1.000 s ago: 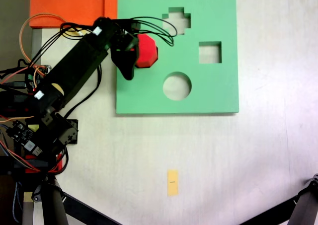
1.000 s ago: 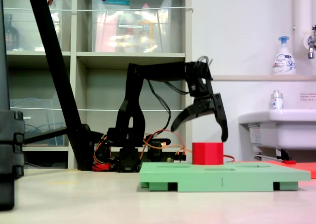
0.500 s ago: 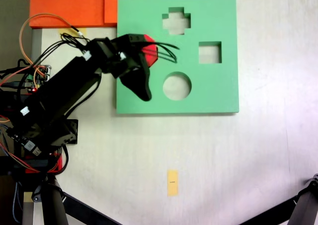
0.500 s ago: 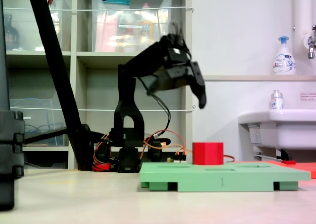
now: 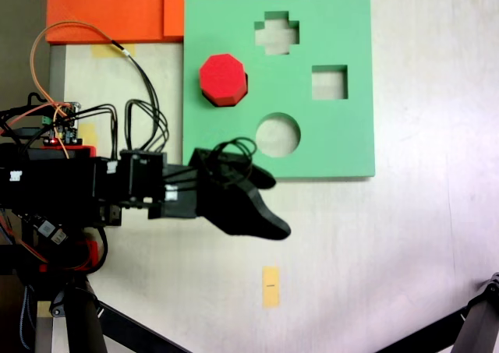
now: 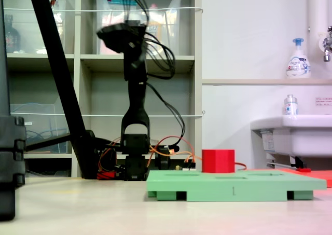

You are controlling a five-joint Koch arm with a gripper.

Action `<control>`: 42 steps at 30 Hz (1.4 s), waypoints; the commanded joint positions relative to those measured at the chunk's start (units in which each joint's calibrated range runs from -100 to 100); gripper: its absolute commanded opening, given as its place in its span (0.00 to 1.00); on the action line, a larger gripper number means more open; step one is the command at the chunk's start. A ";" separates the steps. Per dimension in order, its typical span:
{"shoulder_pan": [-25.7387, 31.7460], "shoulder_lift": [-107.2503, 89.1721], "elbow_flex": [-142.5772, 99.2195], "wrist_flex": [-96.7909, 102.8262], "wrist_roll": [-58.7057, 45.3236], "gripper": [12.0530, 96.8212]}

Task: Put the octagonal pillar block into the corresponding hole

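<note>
While red block sits in green board, tool raised, grip state unclear.

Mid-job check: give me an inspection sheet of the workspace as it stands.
Surface: pale white table.
Job's things: red octagonal foam block stands upright on the green foam board, apparently in its cutout, protruding above the board.
Clutter: orange foam sheets; small yellow tag.
Claw: raised, off the board, open or shut unclear.
Cables: orange and black wires loop beside the board.
Surroundings: shelving, sink.
</note>
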 commanded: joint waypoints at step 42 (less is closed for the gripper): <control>4.10 -38.17 -118.47 68.19 -19.15 0.45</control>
